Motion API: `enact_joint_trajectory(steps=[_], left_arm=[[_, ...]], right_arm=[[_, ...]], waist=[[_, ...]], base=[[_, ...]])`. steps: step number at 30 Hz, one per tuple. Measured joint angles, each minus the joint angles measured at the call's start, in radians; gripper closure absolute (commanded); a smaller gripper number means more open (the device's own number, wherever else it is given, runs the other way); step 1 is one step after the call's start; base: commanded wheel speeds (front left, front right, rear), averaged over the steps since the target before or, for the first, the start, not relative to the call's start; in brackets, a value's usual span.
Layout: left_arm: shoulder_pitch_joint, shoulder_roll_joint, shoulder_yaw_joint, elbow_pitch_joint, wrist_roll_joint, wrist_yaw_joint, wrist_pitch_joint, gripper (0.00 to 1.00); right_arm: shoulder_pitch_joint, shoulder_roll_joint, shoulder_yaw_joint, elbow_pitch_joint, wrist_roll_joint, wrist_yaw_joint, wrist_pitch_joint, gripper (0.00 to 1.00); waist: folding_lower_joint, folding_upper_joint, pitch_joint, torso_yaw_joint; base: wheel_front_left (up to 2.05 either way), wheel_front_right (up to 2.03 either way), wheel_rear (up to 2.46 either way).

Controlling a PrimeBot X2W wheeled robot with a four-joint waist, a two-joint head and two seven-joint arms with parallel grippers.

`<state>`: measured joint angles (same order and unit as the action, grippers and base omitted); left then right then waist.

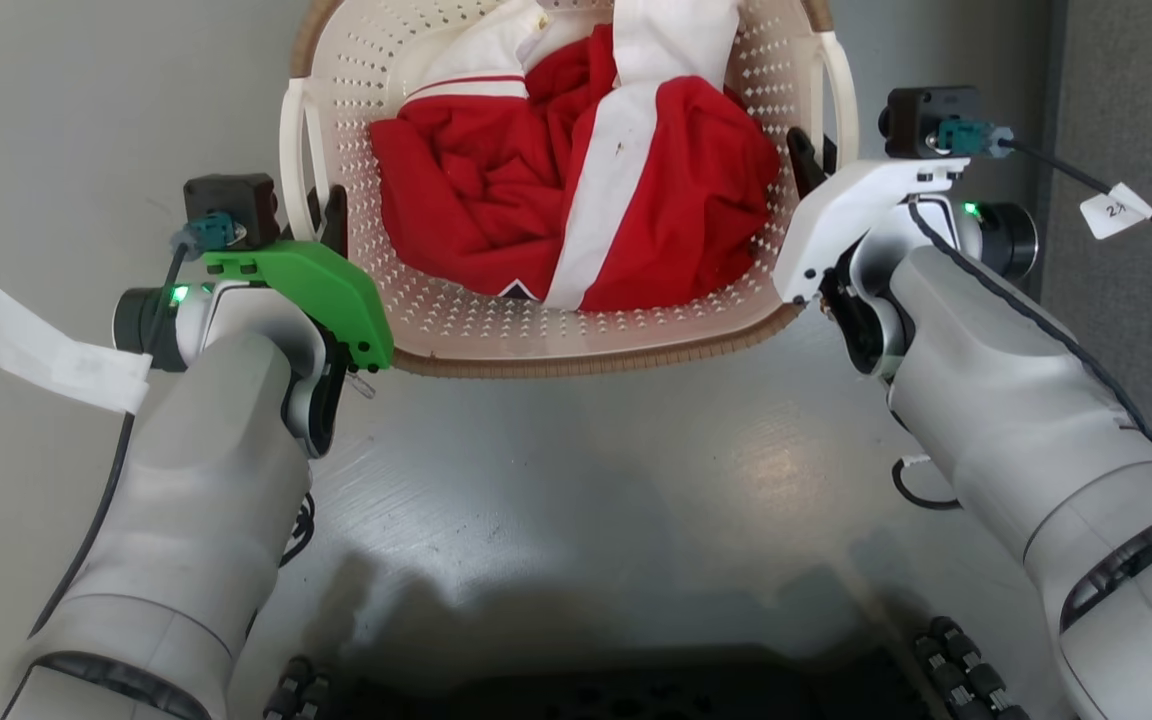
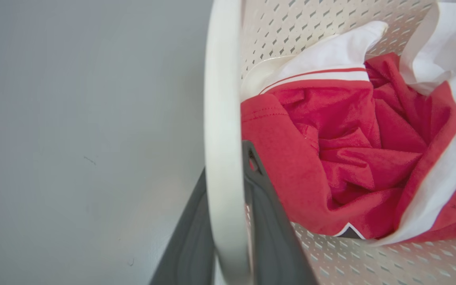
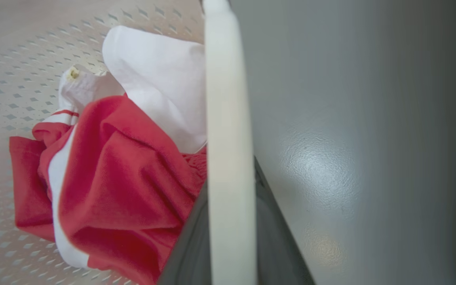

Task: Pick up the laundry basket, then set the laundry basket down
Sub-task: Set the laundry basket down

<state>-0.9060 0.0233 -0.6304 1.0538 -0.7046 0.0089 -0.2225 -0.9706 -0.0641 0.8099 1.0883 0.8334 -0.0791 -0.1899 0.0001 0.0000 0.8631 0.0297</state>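
Left gripper (image 1: pixel 328 215) and right gripper (image 1: pixel 814 155) are each clamped on the basket (image 1: pixel 456 320) by its handles (image 1: pixel 291 130), with clothes (image 1: pixel 496 200) inside. Off the floor (image 1: pixel 576 470)? Honestly can't tell.

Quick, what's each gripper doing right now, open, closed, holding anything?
Left gripper: closed on the laundry basket, gripping its left handle.
Right gripper: closed on the basket's right handle.

Crumpled red-and-white garment (image 1: pixel 576 200), glossy grey floor (image 1: pixel 576 460), darker grey textured strip (image 1: pixel 1136 60) along right edge

Clothes (image 1: pixel 476 190) in laundry basket (image 1: pixel 586 358) — claws (image 1: pixel 326 212) (image 1: pixel 814 152) flanking
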Motion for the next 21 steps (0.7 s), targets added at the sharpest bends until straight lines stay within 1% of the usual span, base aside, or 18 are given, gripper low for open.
enact_joint_trajectory(steps=[13,15,21], left_arm=[[-0.033,-0.001,-0.007,0.007,0.010,-0.008,-0.009,1.00],[-0.033,-0.001,-0.011,0.010,0.016,-0.009,-0.017,1.00],[-0.038,-0.002,-0.012,0.016,0.018,-0.009,-0.018,1.00]], right_arm=[[-0.026,-0.001,0.004,0.013,0.000,0.003,-0.013,1.00],[-0.026,-0.001,0.004,0.018,0.000,0.008,-0.018,1.00],[-0.027,-0.001,0.007,0.018,0.002,0.008,-0.021,1.00]], waist=[[0.0000,0.0000,0.062,0.001],[0.0000,0.0000,0.067,0.002],[0.0000,0.0000,0.073,0.002]], base=[[0.00,0.00,0.00],[0.00,0.00,0.00],[0.00,0.00,0.00]])
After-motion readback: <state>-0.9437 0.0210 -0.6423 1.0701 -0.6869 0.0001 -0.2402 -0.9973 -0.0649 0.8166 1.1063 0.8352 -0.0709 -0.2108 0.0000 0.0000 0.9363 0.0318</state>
